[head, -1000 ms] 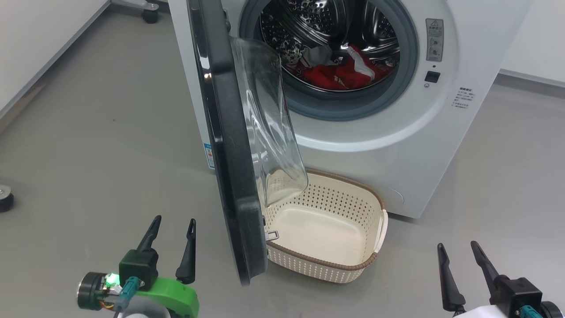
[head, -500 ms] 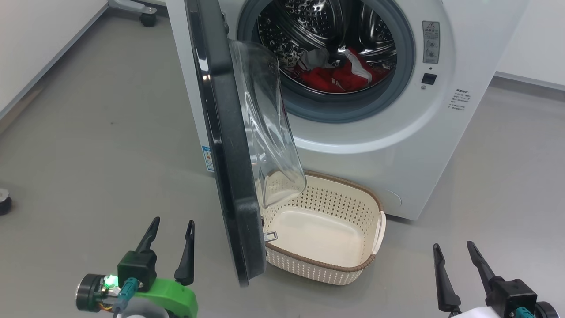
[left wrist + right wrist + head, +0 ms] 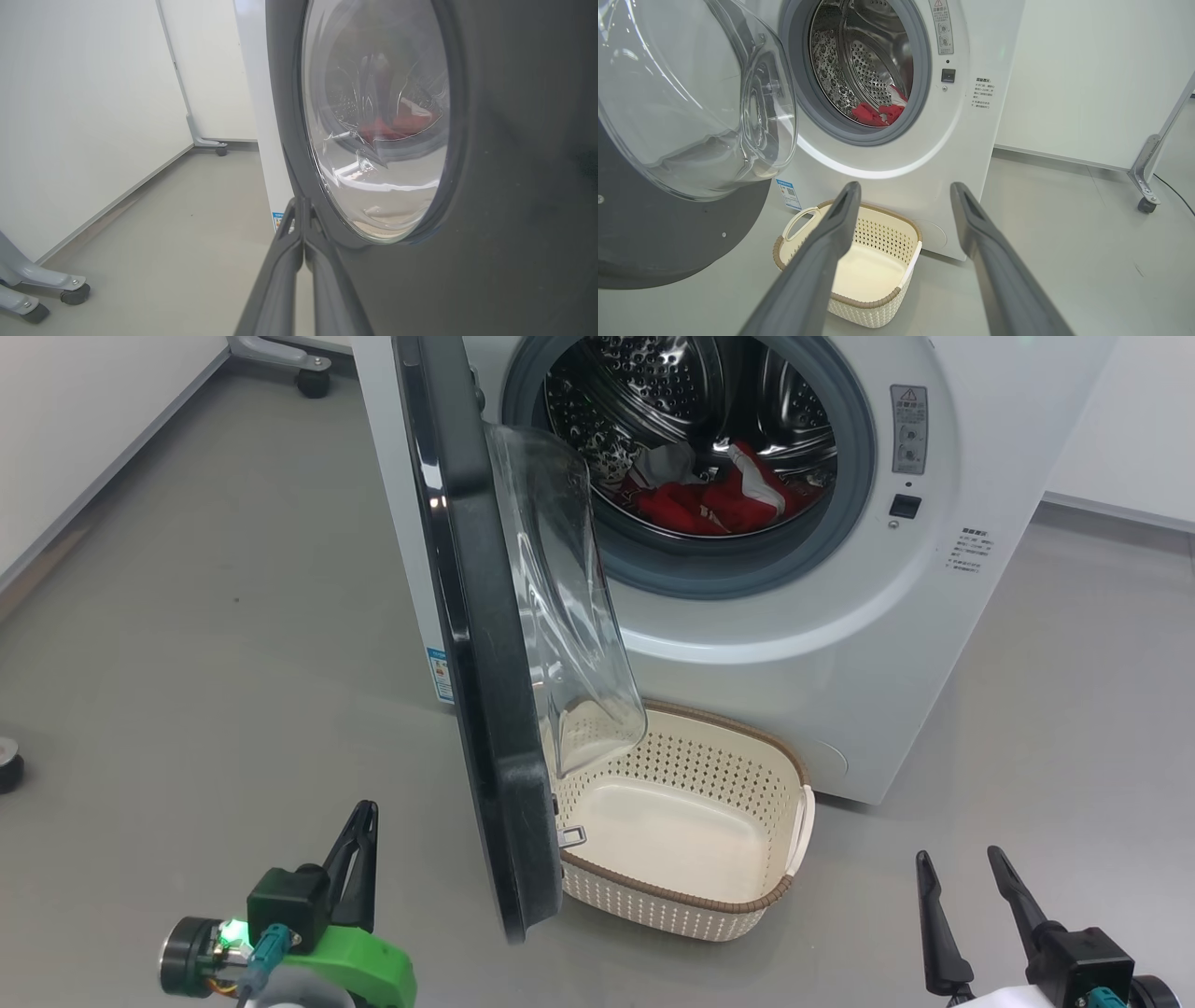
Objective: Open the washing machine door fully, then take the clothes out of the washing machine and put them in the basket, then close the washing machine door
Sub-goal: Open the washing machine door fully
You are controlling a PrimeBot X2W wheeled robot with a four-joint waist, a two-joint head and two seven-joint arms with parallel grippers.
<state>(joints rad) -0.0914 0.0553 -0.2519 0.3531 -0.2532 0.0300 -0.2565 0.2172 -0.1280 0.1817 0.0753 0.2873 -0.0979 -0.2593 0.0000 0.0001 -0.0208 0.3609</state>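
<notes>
Head view: big white front-loading washing machine [image 3: 840, 644] at the far side. Its round door with a glossy black rim and a clear domed glass centre [image 3: 476, 663] is swung out towards the near side and seen edge-on, left of the opening. Red and white jersey clothes plus a pale piece [image 3: 709, 499] lie at the bottom of the steel perforated drum. The small cream perforated plastic basket with a brown woven-look rim [image 3: 672, 894] sits on the grey floor just in front of the machine, bare cream bottom showing, its left end partly behind the door. Left gripper [image 3: 367, 812] is near left, fingers pressed together, apart from the door. Right gripper [image 3: 959, 855] is near right, fingers spread wide, holding nothing.

Left wrist view: left gripper [image 3: 300, 201] closed to a single line, tips in front of the door's [image 3: 514, 186] black outer rim; contact can't be told. Red clothes [image 3: 397, 128] show through the glass.

Right wrist view: right gripper [image 3: 905, 186] wide apart, aimed at the basket [image 3: 878, 301], bare bottom visible. Clothes [image 3: 878, 113] low in the drum of the machine [image 3: 962, 140]. Door [image 3: 668, 242] at left, dome facing in.
</notes>
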